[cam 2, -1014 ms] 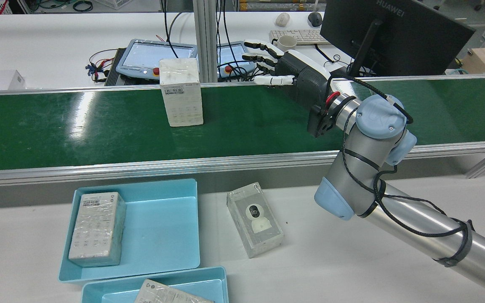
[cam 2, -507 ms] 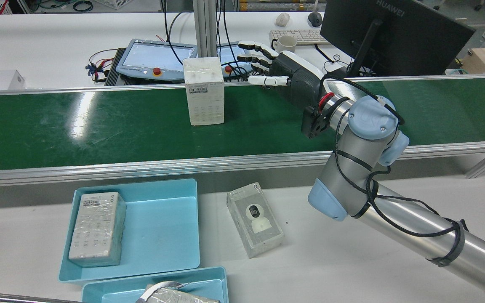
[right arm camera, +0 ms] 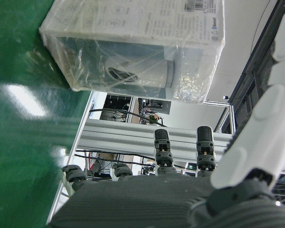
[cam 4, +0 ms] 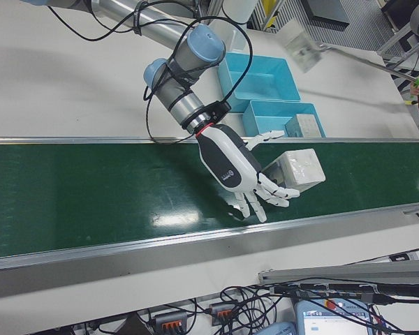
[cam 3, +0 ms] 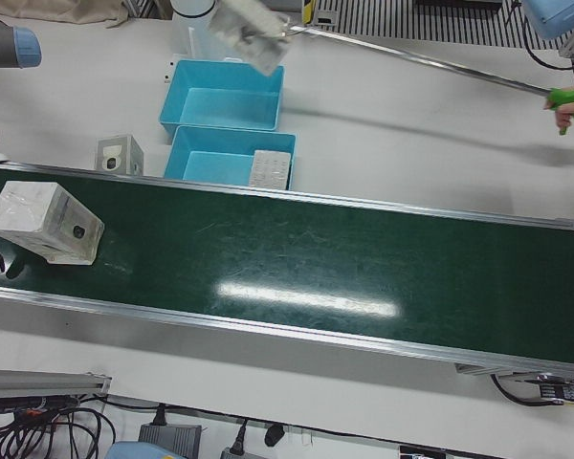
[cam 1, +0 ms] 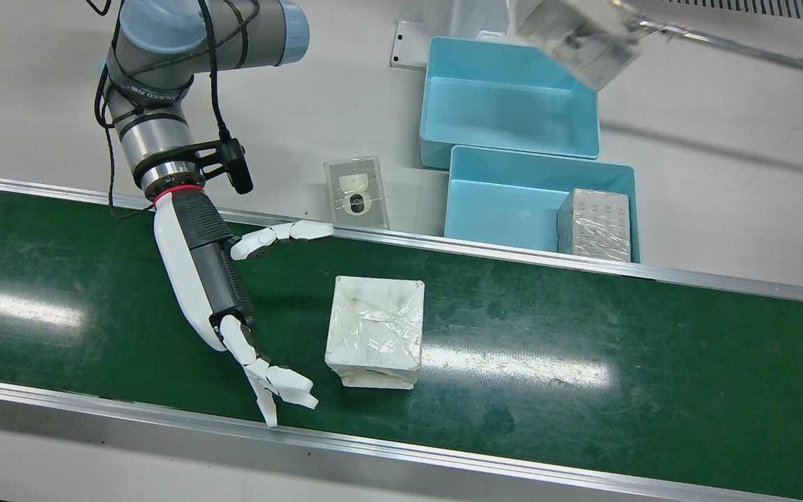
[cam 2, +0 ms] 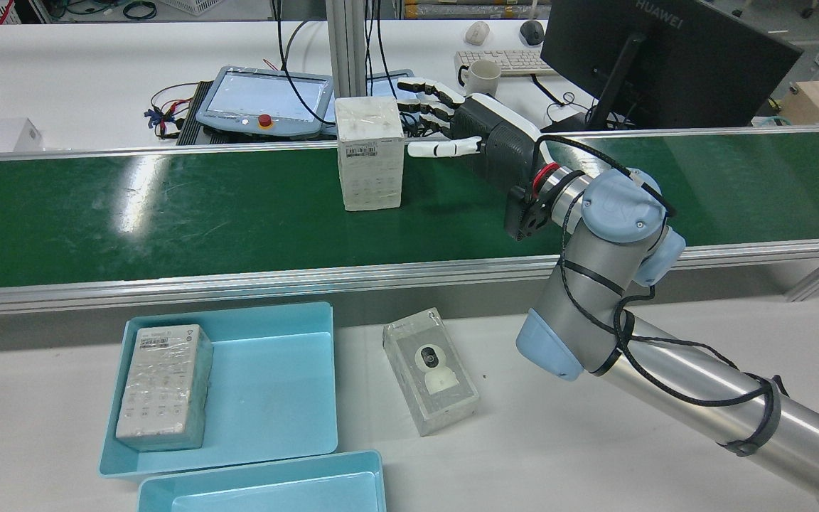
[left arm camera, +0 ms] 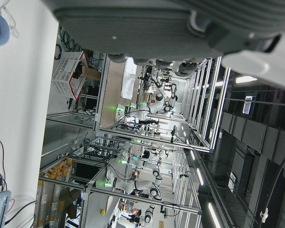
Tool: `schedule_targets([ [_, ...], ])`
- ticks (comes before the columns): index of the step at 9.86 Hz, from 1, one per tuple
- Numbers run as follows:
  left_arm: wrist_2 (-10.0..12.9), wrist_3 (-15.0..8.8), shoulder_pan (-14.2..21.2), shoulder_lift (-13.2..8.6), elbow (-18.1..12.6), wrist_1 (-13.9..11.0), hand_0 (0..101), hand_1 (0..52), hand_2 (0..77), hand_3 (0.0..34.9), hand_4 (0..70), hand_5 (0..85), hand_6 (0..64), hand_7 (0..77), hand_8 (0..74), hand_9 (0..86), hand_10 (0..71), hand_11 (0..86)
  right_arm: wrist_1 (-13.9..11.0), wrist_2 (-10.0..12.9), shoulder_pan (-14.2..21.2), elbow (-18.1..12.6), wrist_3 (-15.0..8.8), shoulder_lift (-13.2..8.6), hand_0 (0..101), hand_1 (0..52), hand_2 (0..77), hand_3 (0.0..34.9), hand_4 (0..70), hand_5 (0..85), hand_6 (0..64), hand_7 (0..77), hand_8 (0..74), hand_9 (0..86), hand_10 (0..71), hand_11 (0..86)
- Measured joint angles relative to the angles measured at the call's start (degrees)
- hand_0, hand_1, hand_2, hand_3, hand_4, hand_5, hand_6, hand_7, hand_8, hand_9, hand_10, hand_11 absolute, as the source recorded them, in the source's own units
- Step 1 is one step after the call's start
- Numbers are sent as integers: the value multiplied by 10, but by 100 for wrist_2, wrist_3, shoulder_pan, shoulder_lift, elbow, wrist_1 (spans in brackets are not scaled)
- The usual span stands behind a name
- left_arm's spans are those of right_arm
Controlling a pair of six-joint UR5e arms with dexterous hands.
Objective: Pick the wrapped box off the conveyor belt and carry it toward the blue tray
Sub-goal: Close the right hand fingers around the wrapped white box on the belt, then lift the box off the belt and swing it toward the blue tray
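Two blue trays sit nearest me in the rear view: the first blue tray (cam 2: 168, 491) at the bottom edge, the second blue tray (cam 2: 267, 313) just beyond it with a film-wrapped carton (cam 2: 164, 387) lying flat against its left wall. Beside the trays, a boxed camera (cam 2: 429, 370) lies flat on the white table (cam 2: 594, 441), apart from both trays. Over that table the right arm (cam 2: 665, 370) reaches forward across the green conveyor belt (cam 2: 168, 213). The wrapped box (cam 2: 369, 153) stands upright on the belt toward its far edge. The right hand (cam 2: 484, 135) hovers just beside the box at box height, palm turned toward it, fingers (cam 1: 283, 383) and thumb (cam 1: 283, 233) spread wide and holding nothing. In the front view the thumb is clear of the box; I cannot tell whether any fingertip touches it. The left hand (left arm camera: 180, 23) shows its body, white thumb and fingertips in its own camera, aimed at the lab, and I cannot tell how its fingers are set. Above the trays, a long reach tool (cam 3: 411, 55) with a green handle, held by a person, carries another wrapped carton (cam 1: 576, 35). Beyond the belt lie a teach pendant (cam 2: 260, 99), a mug (cam 2: 484, 71), a keyboard (cam 2: 502, 60) and a monitor (cam 2: 665, 64).
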State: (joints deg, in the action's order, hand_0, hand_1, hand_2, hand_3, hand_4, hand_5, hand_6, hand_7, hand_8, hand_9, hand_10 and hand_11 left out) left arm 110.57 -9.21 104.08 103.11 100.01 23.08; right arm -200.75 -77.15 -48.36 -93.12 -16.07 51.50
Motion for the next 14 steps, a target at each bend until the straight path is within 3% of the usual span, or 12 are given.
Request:
schedule_targets([
  [1, 0, 0, 0, 0, 0, 0, 0, 0, 11, 0, 0, 5, 5, 5, 0, 5, 0, 0, -12, 13, 5, -1, 0, 2, 458, 136, 213, 301, 16, 202, 0, 164, 0, 38, 22, 49],
  [2, 0, 0, 0, 0, 0, 0, 0, 0, 5, 0, 5, 5, 0, 5, 0, 5, 0, 0, -25, 56, 11, -3, -1, 4, 463, 175, 202, 300, 22, 202, 0, 164, 0, 38, 22, 49],
  [5, 0, 0, 0, 0, 0, 0, 0, 0, 11, 0, 5, 5, 0, 5, 5, 0, 5, 0, -39, 141, 33, 0, -20, 2, 460, 153, 218, 301, 22, 202, 0, 169, 0, 38, 22, 49],
  [6, 0, 0, 0, 0, 0, 0, 0, 0, 11, 0, 5, 5, 5, 5, 0, 5, 0, 0, -41, 149, 43, 22, -28, -9, 460, 153, 235, 300, 60, 235, 0, 185, 0, 38, 22, 49],
  [7, 0, 0, 0, 0, 0, 0, 0, 0, 11, 0, 0, 5, 5, 5, 0, 5, 5, 0, -56, 163, 49, 56, -27, -26, 460, 191, 262, 300, 60, 235, 0, 185, 0, 38, 33, 54],
  [8, 0, 0, 0, 0, 0, 0, 0, 0, 11, 0, 5, 5, 5, 5, 5, 0, 5, 0, -74, 210, 51, 84, -24, -39, 469, 185, 305, 299, 164, 305, 0, 207, 0, 33, 33, 82],
  [9, 0, 0, 0, 0, 0, 0, 0, 0, 11, 0, 5, 5, 5, 5, 5, 0, 5, 0, -89, 266, 53, 102, -21, -46, 469, 185, 305, 299, 164, 305, 0, 207, 0, 33, 33, 82],
  [10, 0, 0, 0, 0, 0, 0, 0, 0, 11, 0, 5, 5, 5, 5, 0, 5, 5, 0, -94, 307, 52, 111, -6, -46, 467, 158, 344, 300, 196, 327, 44, 284, 0, 54, 98, 142],
  [11, 0, 0, 0, 0, 0, 0, 0, 0, 5, 0, 5, 5, 0, 5, 5, 5, 0, 0, -92, 329, 45, 105, 40, -41, 463, 131, 376, 298, 224, 371, 164, 404, 147, 196, 104, 164],
  [12, 0, 0, 0, 0, 0, 0, 0, 0, 5, 0, 0, 5, 5, 5, 5, 5, 5, 0, -65, 340, 35, 72, 106, -38, 457, 109, 376, 294, 196, 409, 207, 447, 147, 196, 213, 305],
  [13, 0, 0, 0, 0, 0, 0, 0, 0, 5, 0, 0, 5, 5, 5, 5, 5, 5, 0, -38, 348, 27, -43, 145, -37, 442, 82, 371, 295, 196, 409, 251, 507, 191, 338, 224, 327],
  [14, 0, 0, 0, 0, 0, 0, 0, 0, 5, 0, 5, 5, 5, 5, 0, 0, 5, 0, -25, 399, 50, -249, 155, -36, 442, 82, 371, 295, 153, 480, 251, 507, 191, 338, 224, 327],
])
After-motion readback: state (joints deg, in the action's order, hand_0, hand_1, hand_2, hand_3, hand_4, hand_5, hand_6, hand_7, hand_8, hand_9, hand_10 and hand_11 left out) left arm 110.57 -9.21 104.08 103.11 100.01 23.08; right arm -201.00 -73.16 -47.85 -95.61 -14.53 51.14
